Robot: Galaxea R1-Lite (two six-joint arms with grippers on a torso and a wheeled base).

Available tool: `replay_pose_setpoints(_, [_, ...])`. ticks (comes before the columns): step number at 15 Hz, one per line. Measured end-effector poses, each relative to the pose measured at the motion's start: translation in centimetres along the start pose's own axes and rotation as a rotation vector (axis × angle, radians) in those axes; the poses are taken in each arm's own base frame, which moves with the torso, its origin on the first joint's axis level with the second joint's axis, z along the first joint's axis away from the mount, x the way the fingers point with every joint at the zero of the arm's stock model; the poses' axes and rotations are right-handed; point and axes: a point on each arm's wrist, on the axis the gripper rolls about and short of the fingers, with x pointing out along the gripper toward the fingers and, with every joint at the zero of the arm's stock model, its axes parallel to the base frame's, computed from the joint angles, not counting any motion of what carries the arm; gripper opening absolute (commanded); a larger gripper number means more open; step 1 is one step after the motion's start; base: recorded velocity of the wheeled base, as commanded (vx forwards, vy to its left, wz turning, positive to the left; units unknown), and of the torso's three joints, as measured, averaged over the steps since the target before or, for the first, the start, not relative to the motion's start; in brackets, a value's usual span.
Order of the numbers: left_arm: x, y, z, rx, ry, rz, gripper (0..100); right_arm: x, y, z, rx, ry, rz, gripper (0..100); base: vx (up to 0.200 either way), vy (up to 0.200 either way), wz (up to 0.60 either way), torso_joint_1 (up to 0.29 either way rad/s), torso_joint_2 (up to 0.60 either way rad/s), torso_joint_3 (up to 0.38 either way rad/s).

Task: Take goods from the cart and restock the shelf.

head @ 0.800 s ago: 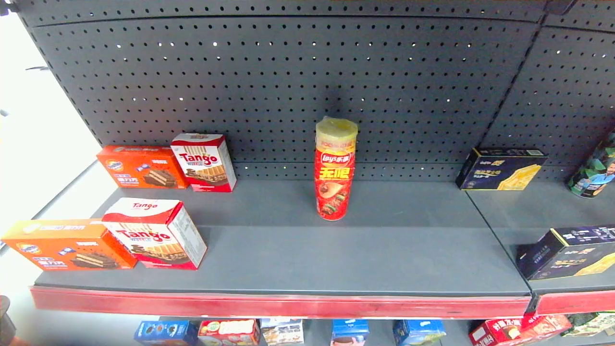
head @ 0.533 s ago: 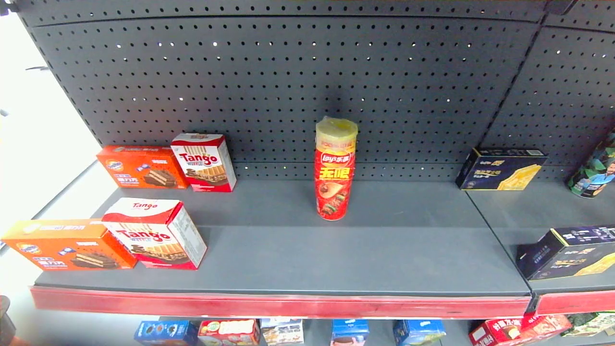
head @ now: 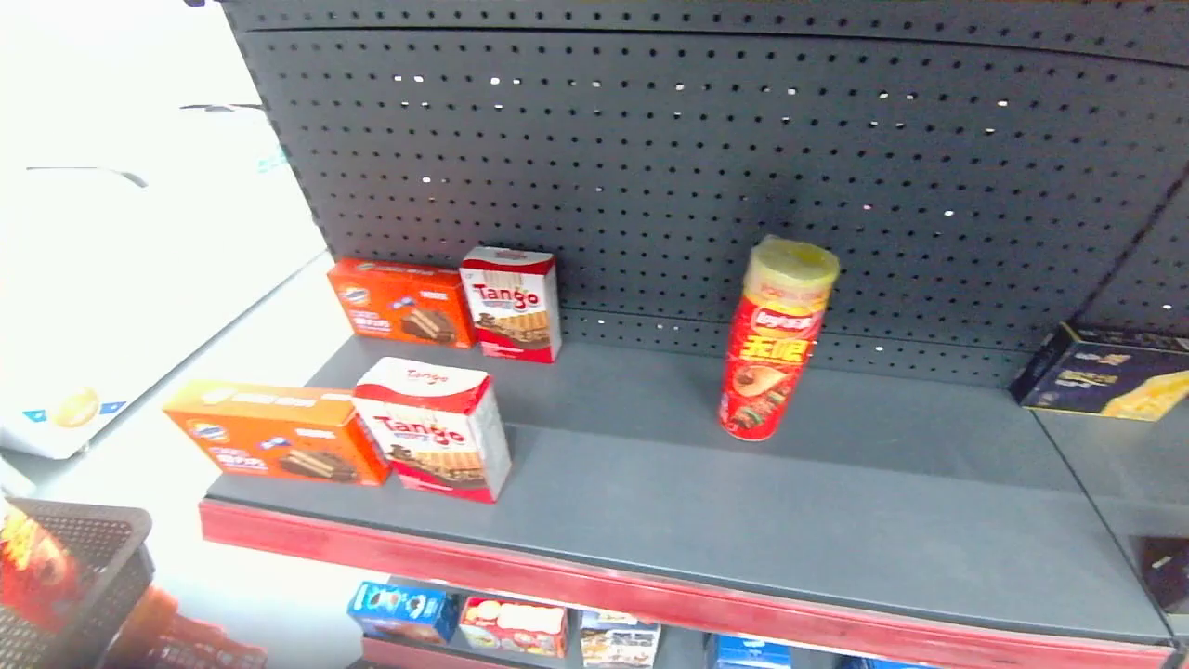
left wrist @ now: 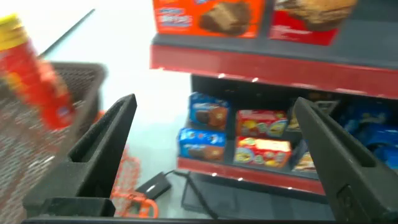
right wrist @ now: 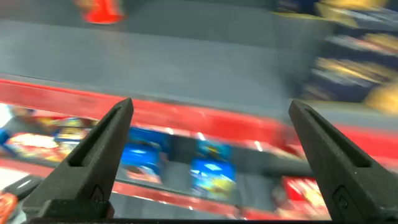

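We see a tall chip can (head: 778,339) standing upright on the shelf (head: 743,520), roughly midway along it and toward its back, near the perforated back panel (head: 650,167). The can is a slim red tube with yellow lettering, a picture of chips low on its side, and a pale yellow lid under clear wrap.

At the shelf's left end sit two orange boxes (head: 279,437) and two red-and-white wafer boxes (head: 437,427). One pair is at the front edge and one at the back, with each wafer box just beside an orange one. At the shelf's right end lies a dark blue box (head: 1101,376). Under the shelf, small blue and red packs (left wrist: 261,134) line a lower tier.

Beyond the shelf's left end and lower than it, a dark mesh cart (head: 93,534) holds a second red can (left wrist: 37,74) with a yellow top, leaning.

The left claw (left wrist: 214,106) is released, fingers spread wide, hanging below the shelf's left end beside the cart. The right claw (right wrist: 211,107) is likewise spread wide, in front of the shelf's red front edge (right wrist: 205,115).
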Motion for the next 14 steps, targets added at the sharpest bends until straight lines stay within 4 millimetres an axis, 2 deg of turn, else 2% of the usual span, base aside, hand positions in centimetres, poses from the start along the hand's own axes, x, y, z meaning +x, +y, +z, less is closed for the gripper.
replay_pose_setpoints(4, [0.0, 0.0, 0.0, 0.0, 0.0, 0.0, 100, 0.0, 0.0, 0.0, 0.0, 0.0, 0.0, 100, 0.0, 0.0, 0.6, 0.001, 0.01, 0.002])
replay_pose_setpoints(14, [0.0, -0.01, 0.0, 0.003, 0.0, -0.003, 100, 0.0, 0.0, 0.0, -0.001, 0.0, 0.001, 100, 0.0, 0.0, 0.0, 0.0, 0.0, 0.0])
